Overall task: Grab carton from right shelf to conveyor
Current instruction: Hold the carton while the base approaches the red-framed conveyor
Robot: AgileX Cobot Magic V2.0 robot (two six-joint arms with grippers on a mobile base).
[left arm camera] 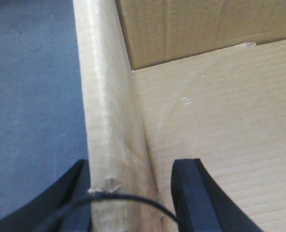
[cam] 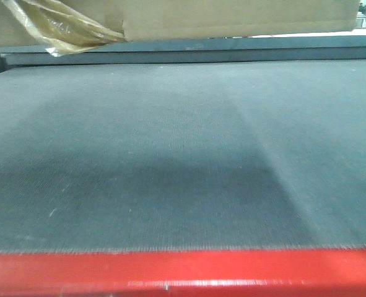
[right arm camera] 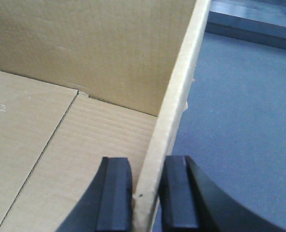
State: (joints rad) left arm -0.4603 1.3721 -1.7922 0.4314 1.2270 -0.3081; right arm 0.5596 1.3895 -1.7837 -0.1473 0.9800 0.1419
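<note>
**Carton caught between both tools at the conveyor**

At the right tool (right arm camera: 145, 198), clenched tight on the right wall of the carton (right arm camera: 60, 135): one black finger (right arm camera: 114, 193) inside the box, the other outside, both pressed to the cardboard edge.

At the left tool (left arm camera: 133, 193), set astride the carton's left wall. Outer finger flat against the folded cardboard, inner finger just beside it, with a thin strip of box floor showing between. Cannot tell whether truly pinched or merely straddled. Thin black cable (left arm camera: 123, 195) draped across the wall between those fingers.

Inward from there, open-topped, with a corrugated floor and the far wall standing upright in both wrist views. Dark grey conveyor (right arm camera: 244, 111) just beyond each held wall, left of the left tool and right of the right one.

From the front view, only the carton's lower edge in sight, along the far side of the belt, with a wad of yellowish clear tape (cam: 59, 28) hanging at its left corner. Cannot tell whether resting on the belt or lifted off it. Bright red front edge (cam: 183, 269) along the near side.
</note>
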